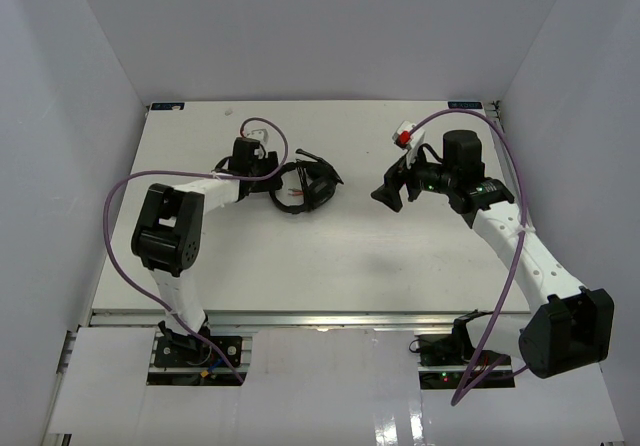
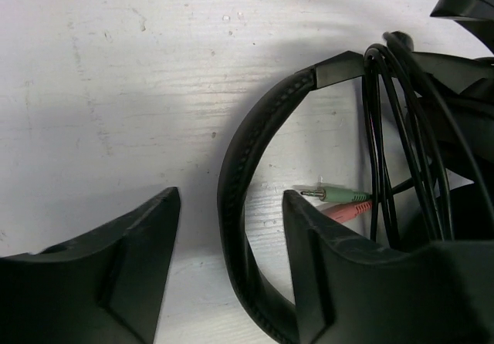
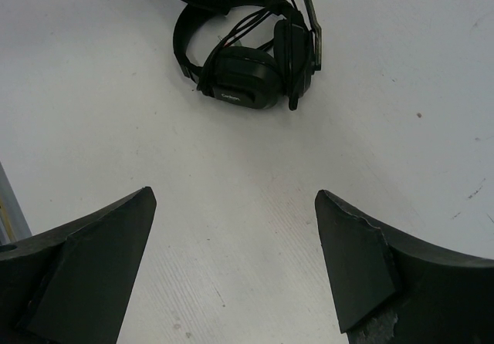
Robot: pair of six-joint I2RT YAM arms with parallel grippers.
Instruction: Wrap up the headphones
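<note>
The black headphones (image 1: 305,186) lie on the white table, folded, with the thin cord looped around them. In the left wrist view the headband (image 2: 239,190) passes between my open left fingers, and green and pink plug tips (image 2: 340,201) lie by the cord loops (image 2: 401,143). My left gripper (image 1: 268,169) is open, straddling the headband at its left side without closing on it. My right gripper (image 1: 392,192) is open and empty, to the right of the headphones. They show far off in the right wrist view (image 3: 251,70).
Purple robot cables (image 1: 120,236) arc beside both arms. White walls enclose the table on three sides. A white camera with a red cable plug sits on the right arm's wrist.
</note>
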